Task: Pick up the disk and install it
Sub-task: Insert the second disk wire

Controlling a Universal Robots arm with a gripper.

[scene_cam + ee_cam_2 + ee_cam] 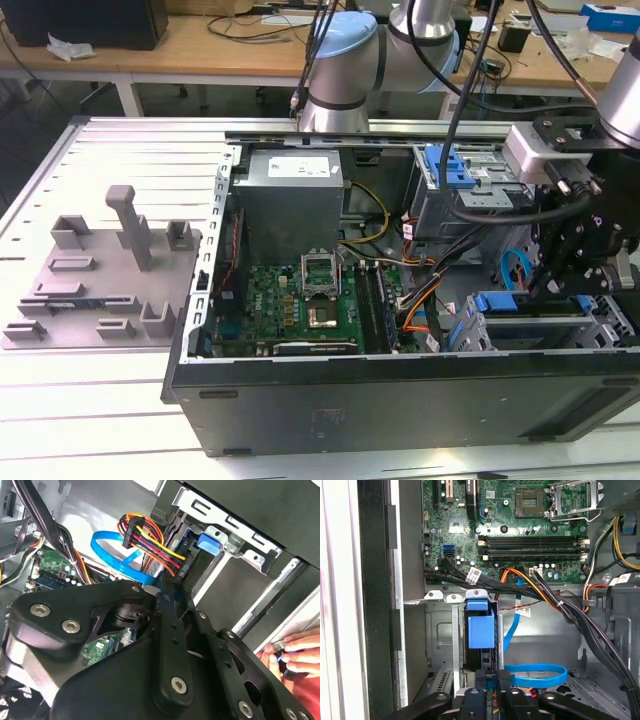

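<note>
The disk (481, 628) stands on edge in a slot of the metal drive cage (440, 630), at the case's front corner. I see it end-on: a thin dark slab with a blue plastic carrier around it. In the second wrist view the carrier's blue end (210, 542) sits under the cage's rim. My gripper (491, 686) is right behind the disk, its black fingers (479, 680) nearly shut at the dark rear edge of the disk. In the exterior view the gripper (562, 285) hangs over the cage (520, 325) at that view's right.
A blue data cable loop (535, 675) and a bundle of power wires (150, 545) lie close beside the gripper. The motherboard (300, 300) fills part of the case floor. A grey fixture (100, 270) stands on the table at the exterior view's left. A person's hand (295, 655) rests by the case's edge.
</note>
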